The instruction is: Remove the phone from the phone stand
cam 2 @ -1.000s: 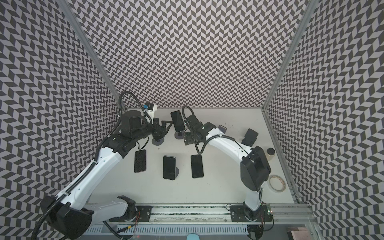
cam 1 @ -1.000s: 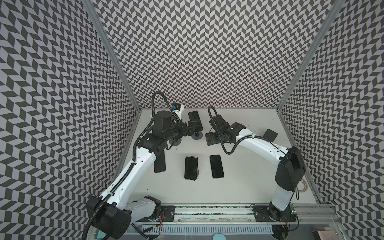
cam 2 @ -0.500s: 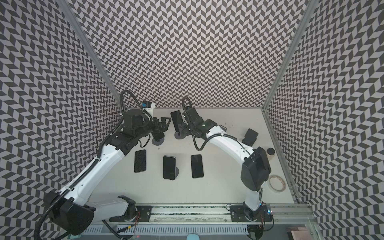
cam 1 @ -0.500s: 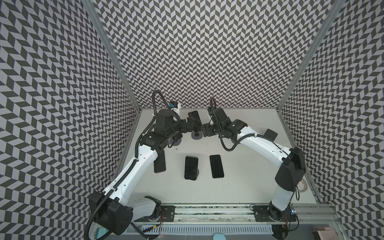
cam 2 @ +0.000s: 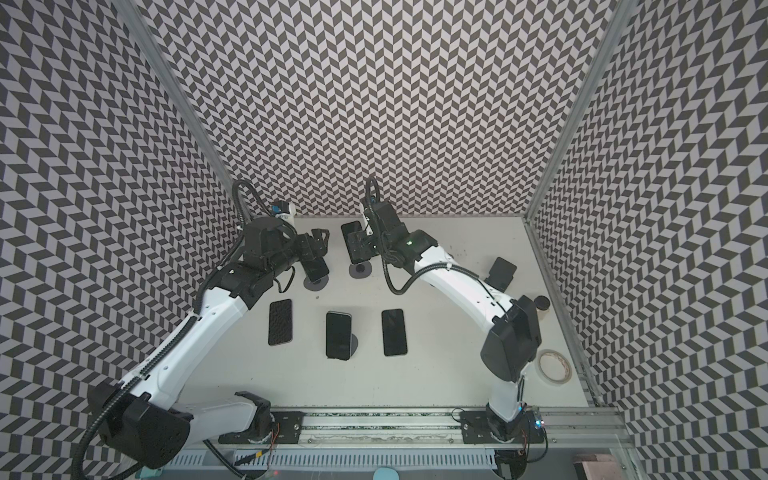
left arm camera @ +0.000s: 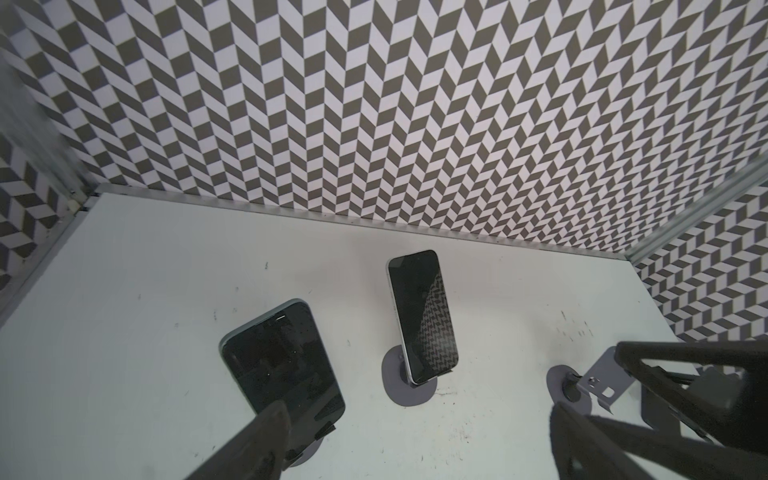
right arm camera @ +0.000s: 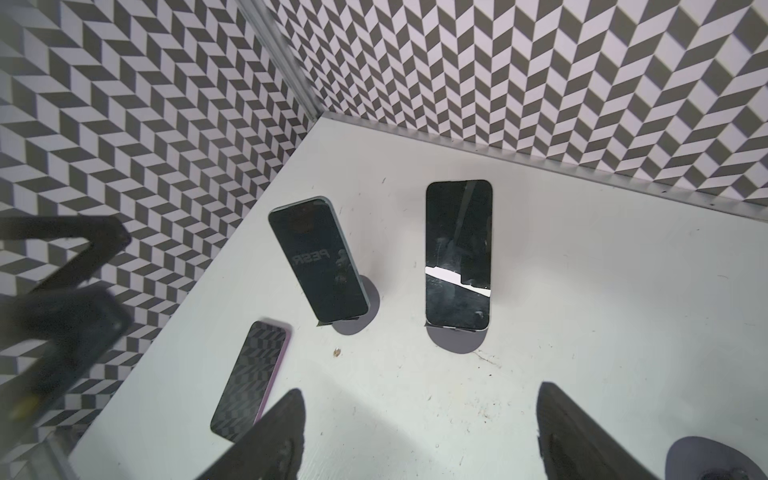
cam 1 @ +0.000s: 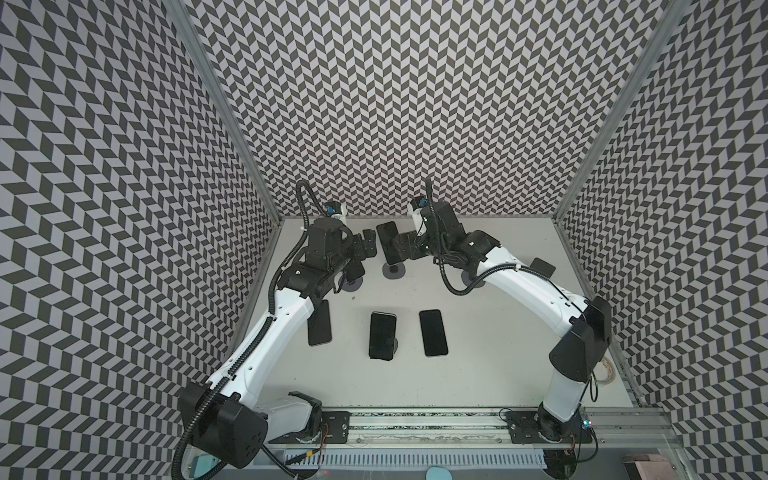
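Two dark phones lean on round-based phone stands at the back. The middle phone [cam 1: 386, 243] [cam 2: 352, 239] [right arm camera: 458, 253] [left arm camera: 422, 316] rests on a phone stand [cam 1: 394, 272]. The teal-edged phone [right arm camera: 319, 262] [left arm camera: 282, 357] stands further left, half under my left arm. My right gripper [cam 1: 402, 249] [right arm camera: 419, 436] is open and empty, short of the middle phone and touching nothing. My left gripper [cam 1: 368, 245] [left arm camera: 415, 449] is open and empty, one finger [left arm camera: 257, 444] over the teal-edged phone's lower end.
An empty stand [left arm camera: 598, 382] sits below my right gripper. A third phone on a stand [cam 1: 382, 341] is mid-table, between two flat phones [cam 1: 319, 326] [cam 1: 433, 332]. Another propped phone [cam 1: 542, 268] and a tape roll [cam 2: 552, 365] are at the right.
My right gripper has swung left and toward the back wall, up to the middle phone. My left gripper has drawn slightly back and left.
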